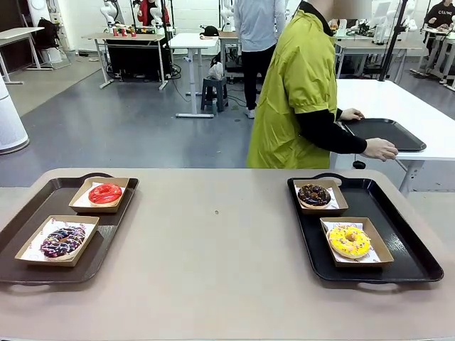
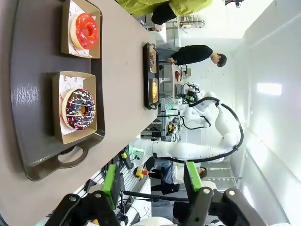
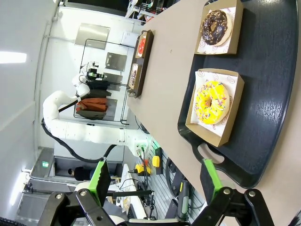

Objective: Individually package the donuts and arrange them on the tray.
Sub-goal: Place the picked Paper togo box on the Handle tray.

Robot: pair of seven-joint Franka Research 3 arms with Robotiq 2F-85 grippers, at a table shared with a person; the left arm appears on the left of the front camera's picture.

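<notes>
- Left gripper: jaws spread apart, holding nothing, raised off the table.
- Past these jaws, the drizzled donut sits boxed on the brown tray, the red donut boxed farther along.
- Right gripper: jaws fully spread, empty.
- Beyond them, on the black tray, the yellow donut lies nearest, the chocolate donut behind it; sprinkles are probably on it, though blurred.

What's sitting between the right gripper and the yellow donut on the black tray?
Nothing visible. In the right wrist view the right gripper hangs open off the table's near edge, and between its fingers and the yellow donut lie only the black tray's handle rim and the low wall of the cardboard box holding it.
</notes>
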